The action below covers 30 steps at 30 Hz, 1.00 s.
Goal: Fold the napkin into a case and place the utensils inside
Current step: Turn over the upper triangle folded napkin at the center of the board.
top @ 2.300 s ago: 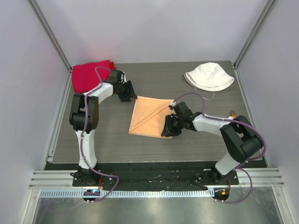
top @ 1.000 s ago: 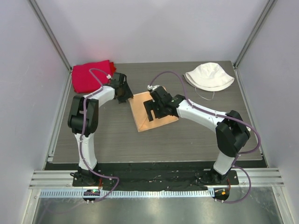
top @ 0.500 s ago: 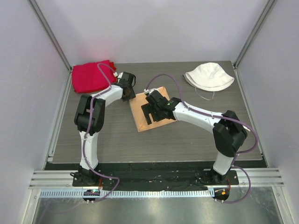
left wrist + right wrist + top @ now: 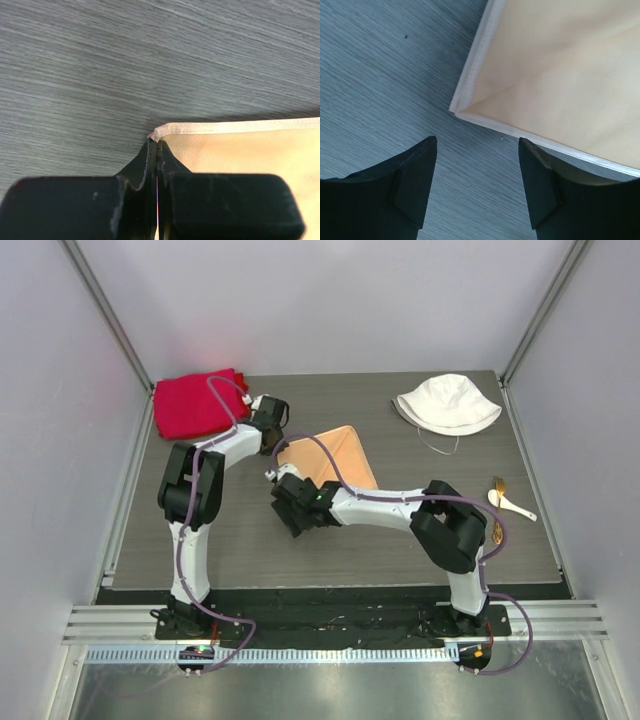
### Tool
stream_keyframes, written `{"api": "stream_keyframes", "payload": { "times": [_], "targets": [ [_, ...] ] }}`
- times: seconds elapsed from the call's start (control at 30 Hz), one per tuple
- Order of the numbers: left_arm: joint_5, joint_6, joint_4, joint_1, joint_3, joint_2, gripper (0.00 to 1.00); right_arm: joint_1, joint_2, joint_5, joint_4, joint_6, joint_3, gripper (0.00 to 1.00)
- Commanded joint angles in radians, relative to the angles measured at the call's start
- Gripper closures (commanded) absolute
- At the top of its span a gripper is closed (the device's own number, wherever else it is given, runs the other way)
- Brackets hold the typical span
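The peach-tan napkin [image 4: 335, 455] lies folded on the dark table, its far-left corner raised a little. My left gripper [image 4: 277, 443] is shut on that corner; in the left wrist view the hem [image 4: 156, 134] is pinched between the closed fingers, and the napkin [image 4: 245, 150] spreads to the right. My right gripper [image 4: 291, 512] is open just off the napkin's near-left corner. The right wrist view shows its two fingertips [image 4: 422, 155] apart over bare table, with the napkin [image 4: 555, 80] ahead. The utensils [image 4: 508, 502], a small white spoon among them, lie at the table's right.
A white bucket hat [image 4: 448, 403] sits at the back right. A thick red cloth [image 4: 195, 403] lies at the back left, just behind the left arm. The right arm [image 4: 400, 502] stretches low across the table in front of the napkin.
My left gripper has shut on the napkin's corner. My right gripper has come off the napkin toward the near left, and opened wider. The utensils now show at the right.
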<state>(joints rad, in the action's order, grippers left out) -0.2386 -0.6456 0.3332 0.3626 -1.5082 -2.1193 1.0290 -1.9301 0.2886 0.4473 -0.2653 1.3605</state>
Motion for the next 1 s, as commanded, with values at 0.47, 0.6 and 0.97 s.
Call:
{"api": "stream_keyframes", "payload": {
  "times": [0.47,0.6,0.97],
  "targets": [
    [0.099,-0.022,-0.011,-0.01,0.1,0.033,1.0,0.036,-0.125,0.103,-0.107,-0.011,0.12,0.5],
    [0.085,-0.02,-0.014,-0.011,0.105,0.042,1.0,0.036,-0.127,0.11,-0.105,-0.025,0.1,0.58],
    [0.084,-0.025,-0.023,-0.025,0.124,0.056,1.0,0.031,-0.125,0.101,-0.107,-0.086,0.0,0.67]
  ]
}}
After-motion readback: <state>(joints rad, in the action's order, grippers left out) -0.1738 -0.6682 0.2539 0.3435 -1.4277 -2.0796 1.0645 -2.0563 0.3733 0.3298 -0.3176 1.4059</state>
